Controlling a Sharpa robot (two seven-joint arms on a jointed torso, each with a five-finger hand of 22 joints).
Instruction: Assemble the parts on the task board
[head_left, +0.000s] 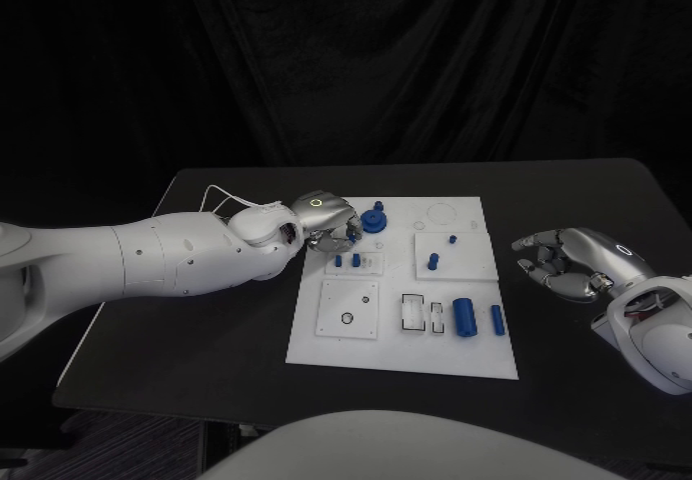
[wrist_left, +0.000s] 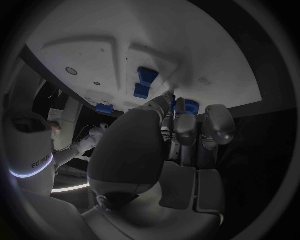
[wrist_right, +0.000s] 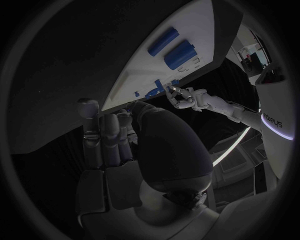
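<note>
The white task board (head_left: 325, 345) lies mid-table. My left hand (head_left: 329, 222) hovers at its far left corner, fingers bent down beside a blue knob-shaped part (head_left: 375, 218) and just above two small blue pegs (head_left: 346, 260). In the left wrist view its fingertips (wrist_left: 182, 107) sit against a blue piece (wrist_left: 191, 106); whether they grip it is unclear. More pegs (head_left: 433, 262) stand further right. A thick blue cylinder (head_left: 464, 315) and a slimmer one (head_left: 498, 320) lie near the front right. My right hand (head_left: 570, 262) hovers off the board's right edge, loosely bent, holding nothing.
The board carries raised white square plates, one with a small ring hole (head_left: 348, 319) and one with narrow slots (head_left: 414, 313). Black tabletop (head_left: 577, 200) surrounds the board, with open room on the right. The right wrist view shows both cylinders (wrist_right: 172, 47) and my left hand (wrist_right: 182, 97).
</note>
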